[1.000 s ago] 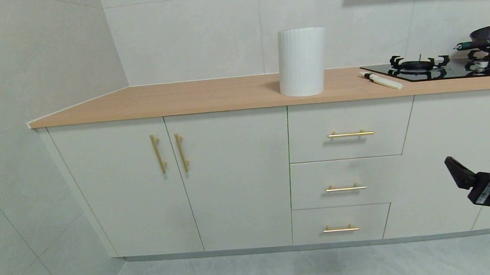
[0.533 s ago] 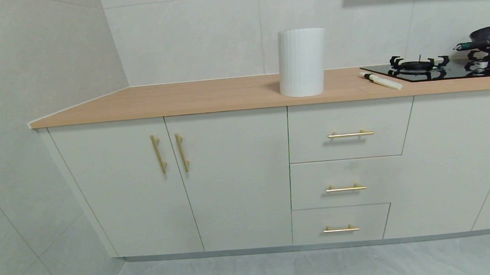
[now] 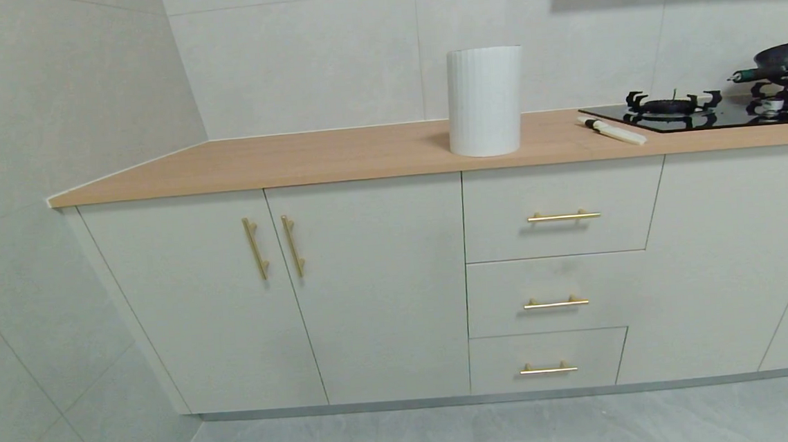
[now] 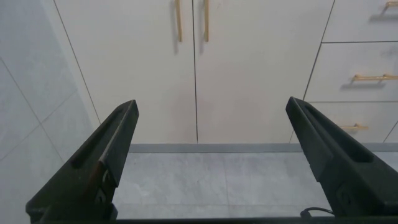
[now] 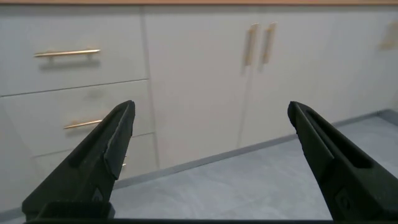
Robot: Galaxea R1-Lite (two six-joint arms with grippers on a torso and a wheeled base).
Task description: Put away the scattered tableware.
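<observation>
Kitchen table (image 3: 293, 160): cream utensil (image 3: 614, 130) lies upper right near a white canister (image 3: 486, 100), well apart from left hand (image 4: 211, 104) and right hand (image 5: 211, 106), both spread wide.

Right hand (image 5: 209, 109) pulled back — away from cabinet front (image 3: 716, 261).

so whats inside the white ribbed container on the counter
Nothing pokes above the rim of the white ribbed container; its opaque wall hides the inside, so contents cannot be told.

Kitchen: gas hob (image 3: 726, 113), wooden countertop (image 3: 293, 160)
</observation>
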